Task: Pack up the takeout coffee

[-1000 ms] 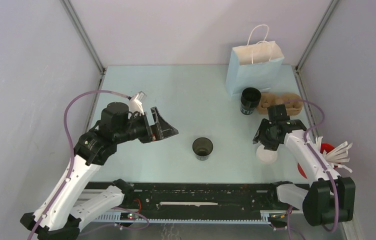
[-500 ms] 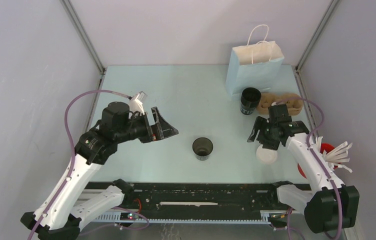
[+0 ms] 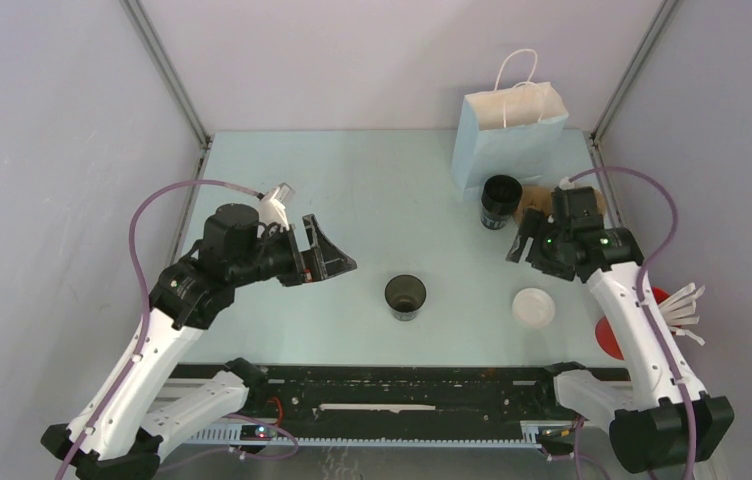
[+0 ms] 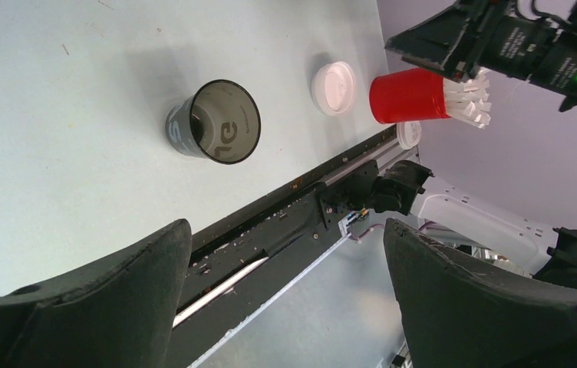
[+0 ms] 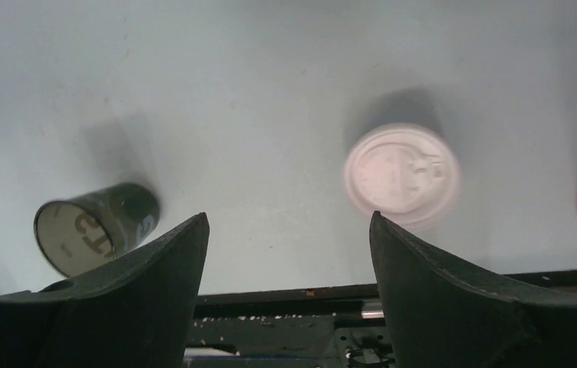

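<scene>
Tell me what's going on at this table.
Two robot arms are packing takeout coffee, and neither holds anything. The left pincer hangs open above the table on its left side. The right pincer is open too, raised over the right side, and the lid lies flat on the table nearby. One cup stands mid-table. A second cup stands at the back beside the bag and carrier. Both cups are uncapped and outside the bag.

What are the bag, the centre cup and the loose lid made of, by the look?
Bag: pale blue paper, matte; crisp creases, stands on its own.
Cup: probably dark tinted plastic, slightly glossy; the lettering shows through its wall in the left wrist view.
Lid: likely thin white plastic, matte; moulded rings and sip tab.
</scene>
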{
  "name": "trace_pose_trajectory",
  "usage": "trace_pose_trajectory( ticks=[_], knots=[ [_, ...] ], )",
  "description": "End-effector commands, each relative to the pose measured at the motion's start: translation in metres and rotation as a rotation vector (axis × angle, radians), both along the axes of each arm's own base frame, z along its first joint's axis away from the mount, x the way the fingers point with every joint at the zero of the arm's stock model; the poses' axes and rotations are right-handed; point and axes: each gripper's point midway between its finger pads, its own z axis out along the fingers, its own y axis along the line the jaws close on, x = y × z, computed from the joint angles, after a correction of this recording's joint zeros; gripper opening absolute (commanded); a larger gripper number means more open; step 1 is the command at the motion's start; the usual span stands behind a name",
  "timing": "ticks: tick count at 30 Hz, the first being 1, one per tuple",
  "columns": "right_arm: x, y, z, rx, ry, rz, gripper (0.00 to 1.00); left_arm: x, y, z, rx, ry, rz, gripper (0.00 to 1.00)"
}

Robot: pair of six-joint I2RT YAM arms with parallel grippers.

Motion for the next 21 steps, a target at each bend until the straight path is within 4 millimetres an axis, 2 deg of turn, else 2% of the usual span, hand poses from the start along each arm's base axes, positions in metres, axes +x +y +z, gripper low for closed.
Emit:
trace_pose_trajectory(
  ticks=[1,8,11,14,17,21],
  knots=[
    [-0.012,-0.056,0.022,-0.192,-0.003,-0.148,0.85,0.000,-0.001,0.027,-0.025,-0.092,-0.031,1.00],
    [-0.023,-0.131,0.047,-0.501,0.045,-0.368,0.86,-0.005,0.003,0.029,-0.005,-0.108,-0.051,1.00],
    [-0.024,-0.157,0.048,-0.579,0.094,-0.419,0.86,-0.008,0.003,0.028,0.005,-0.105,-0.059,1.00],
    [-0.025,-0.173,0.048,-0.636,0.130,-0.444,0.85,-0.011,0.003,0.029,0.018,-0.100,-0.073,1.00],
    [-0.021,-0.177,0.047,-0.614,0.124,-0.454,0.84,-0.015,0.003,0.028,0.025,-0.086,-0.084,1.00],
    [-0.020,-0.183,0.038,-0.586,0.156,-0.489,0.71,-0.020,0.004,0.028,0.028,-0.076,-0.088,1.00]
  ],
)
